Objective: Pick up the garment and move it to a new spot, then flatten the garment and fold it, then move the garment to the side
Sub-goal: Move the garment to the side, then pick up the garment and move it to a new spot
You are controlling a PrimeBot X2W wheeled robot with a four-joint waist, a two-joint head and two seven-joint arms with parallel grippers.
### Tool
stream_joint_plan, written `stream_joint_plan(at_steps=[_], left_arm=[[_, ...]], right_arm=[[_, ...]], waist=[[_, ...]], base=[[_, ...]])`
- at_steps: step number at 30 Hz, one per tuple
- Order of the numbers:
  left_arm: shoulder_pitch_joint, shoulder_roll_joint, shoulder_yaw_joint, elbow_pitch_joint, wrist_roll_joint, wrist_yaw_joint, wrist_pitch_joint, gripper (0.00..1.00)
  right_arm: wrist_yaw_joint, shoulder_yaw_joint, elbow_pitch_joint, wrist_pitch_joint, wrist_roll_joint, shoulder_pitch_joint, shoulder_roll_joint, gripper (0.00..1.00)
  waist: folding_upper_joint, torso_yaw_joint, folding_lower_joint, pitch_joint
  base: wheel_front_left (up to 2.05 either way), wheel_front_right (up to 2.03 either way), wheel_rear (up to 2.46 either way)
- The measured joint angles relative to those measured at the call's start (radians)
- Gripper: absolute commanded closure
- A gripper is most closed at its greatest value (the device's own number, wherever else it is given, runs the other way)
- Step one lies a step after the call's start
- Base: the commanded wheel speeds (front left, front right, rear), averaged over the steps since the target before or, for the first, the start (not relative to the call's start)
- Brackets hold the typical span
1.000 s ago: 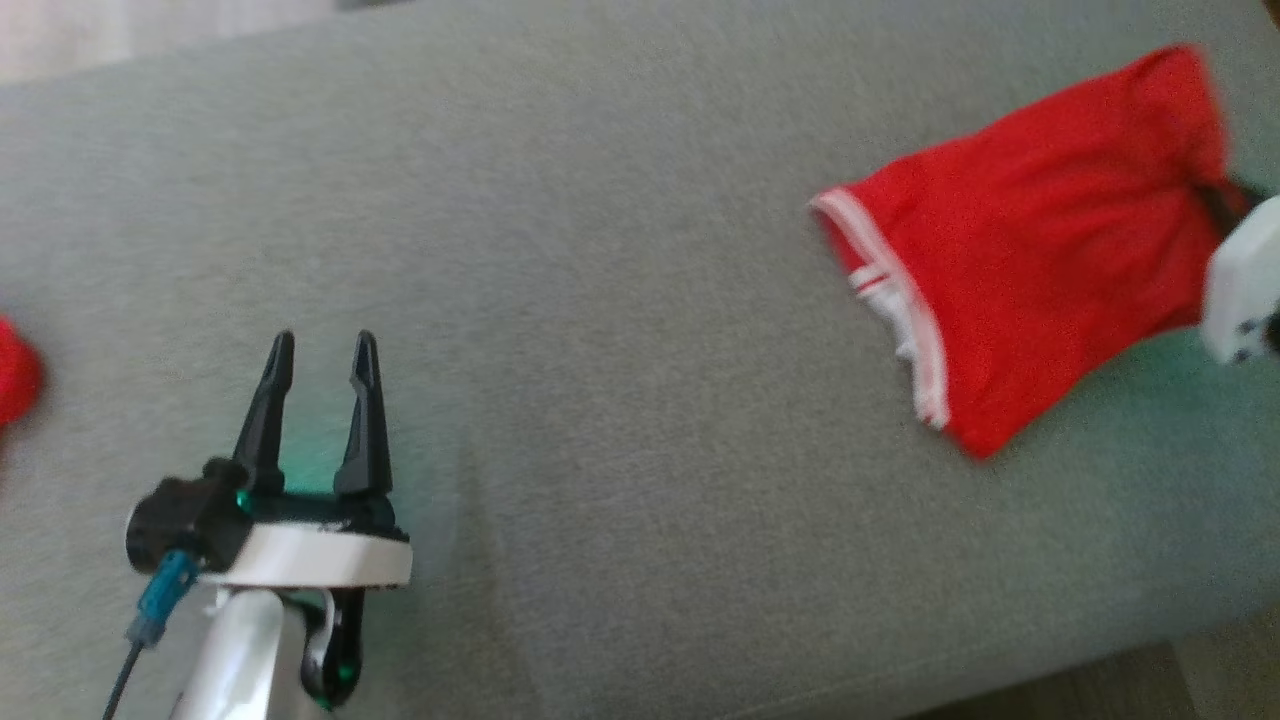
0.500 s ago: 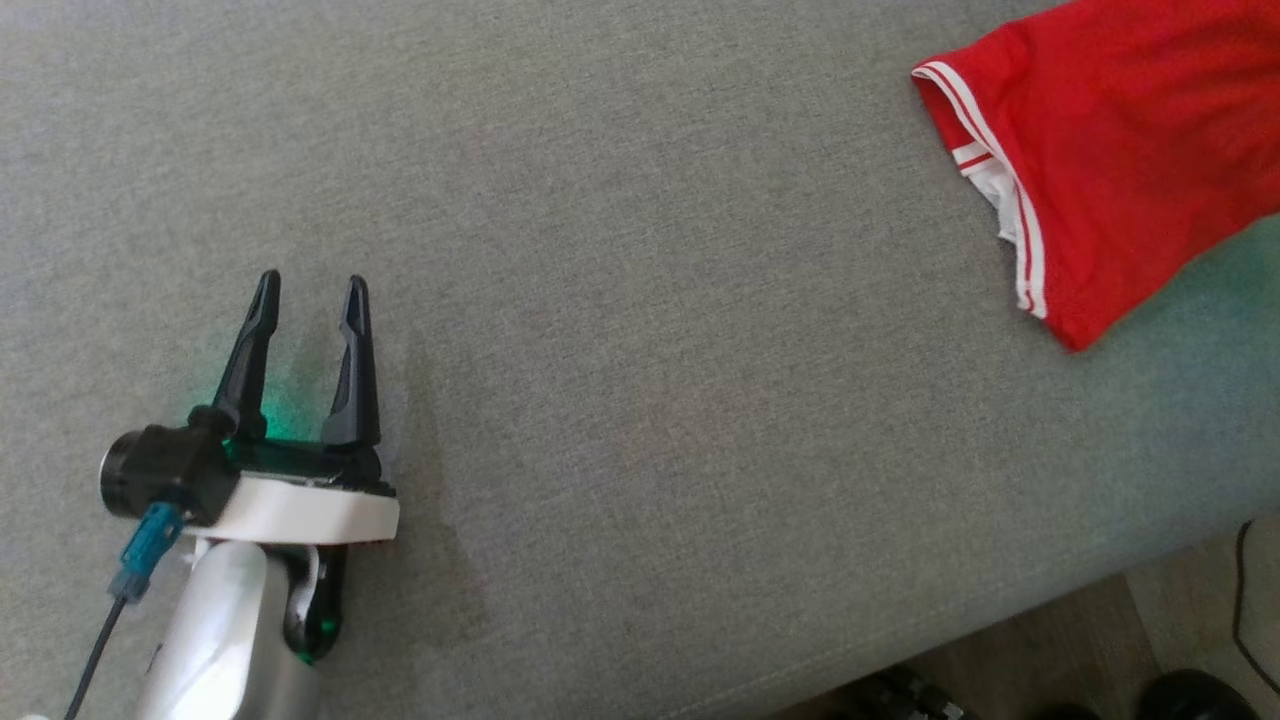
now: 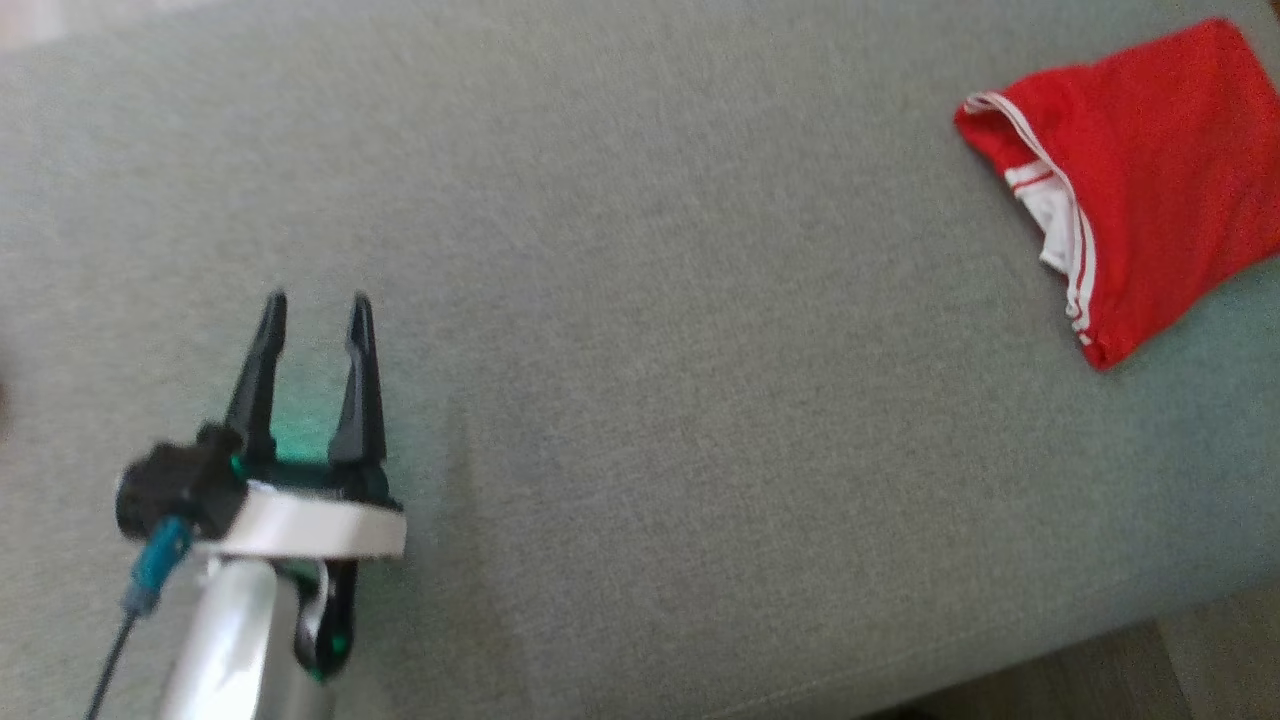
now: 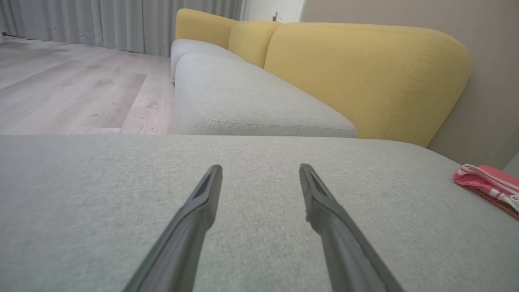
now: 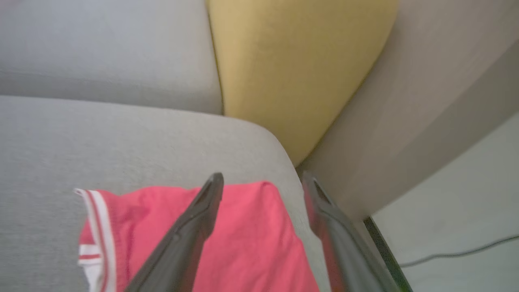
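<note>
Where the grey fabric cushion (image 3: 650,300) rounds into its far right corner, folded red garment with white-striped trim (image 3: 1150,170) lies flat, just beneath released right pincer (image 5: 262,177); released left pincer (image 3: 317,300) well apart, empty.

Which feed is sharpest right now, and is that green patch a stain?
Head view: smeared; the folded red fabric garment with white trim has soft edges, and the green patch on the grey fabric cushion looks like light cast between the left jaws. Left wrist view: sharpest, garment washed pink. Right wrist view: soft, pinkish too.
</note>
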Motion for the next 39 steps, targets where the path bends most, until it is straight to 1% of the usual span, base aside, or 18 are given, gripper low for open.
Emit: stream_joint_plan(at_steps=[3, 7, 12, 14, 16, 24, 32, 36, 39], left_arm=[[0.054, -0.018, 0.018, 0.007, 0.0, 0.001, 0.0, 0.0], [0.136, -0.028, 0.052, 0.014, 0.0, 0.002, 0.0, 0.0], [0.218, -0.043, 0.087, 0.013, 0.0, 0.013, 0.0, 0.0], [0.255, -0.043, 0.101, 0.014, 0.001, 0.02, 0.0, 0.0], [0.271, -0.043, 0.105, 0.021, 0.001, 0.02, 0.0, 0.0], [0.314, -0.047, 0.118, 0.024, 0.002, 0.028, 0.0, 0.0], [0.322, -0.054, 0.119, 0.023, 0.002, 0.028, 0.0, 0.0], [0.321, -0.056, 0.118, 0.024, 0.002, 0.028, 0.0, 0.0], [0.319, -0.055, 0.114, 0.024, 0.003, 0.027, 0.0, 0.0]], right_arm=[[0.0, -0.007, -0.063, -0.046, 0.025, 0.086, 0.046, 0.0], [0.0, -0.014, -0.174, -0.104, 0.062, 0.252, 0.116, 0.0], [0.0, -0.005, -0.333, -0.14, 0.056, 0.467, 0.242, 0.0], [0.0, 0.017, -0.397, -0.155, 0.043, 0.567, 0.281, 0.0], [0.0, 0.018, -0.42, -0.16, 0.041, 0.615, 0.303, 0.0], [0.0, -0.003, -0.452, -0.162, 0.024, 0.688, 0.355, 0.0], [0.0, -0.019, -0.467, -0.143, 0.016, 0.698, 0.359, 0.0], [0.0, -0.023, -0.468, -0.135, 0.016, 0.704, 0.366, 0.0], [0.0, -0.019, -0.47, -0.135, 0.017, 0.724, 0.368, 0.0]], waist=[[0.0, 0.015, -0.0001, -0.052], [0.0, 0.038, -0.0003, -0.131], [0.0, 0.07, -0.0004, -0.226], [0.0001, 0.093, -0.0005, -0.269], [0.0001, 0.11, -0.0003, -0.29], [0.0001, 0.149, -0.0002, -0.335], [0.0001, 0.166, 0.0, -0.34], [0.0001, 0.199, 0.0, -0.338], [0.0001, 0.24, 0.0, -0.334]], base=[[0.0, 0.0, 0.0], [0.0, 0.0, 0.0], [0.0, 0.0, 0.0], [0.0, 0.0, 0.0], [0.0, 0.0, 0.0], [0.0, 0.0, 0.0], [0.0, 0.0, 0.0], [0.0, 0.0, 0.0], [0.0, 0.0, 0.0]])
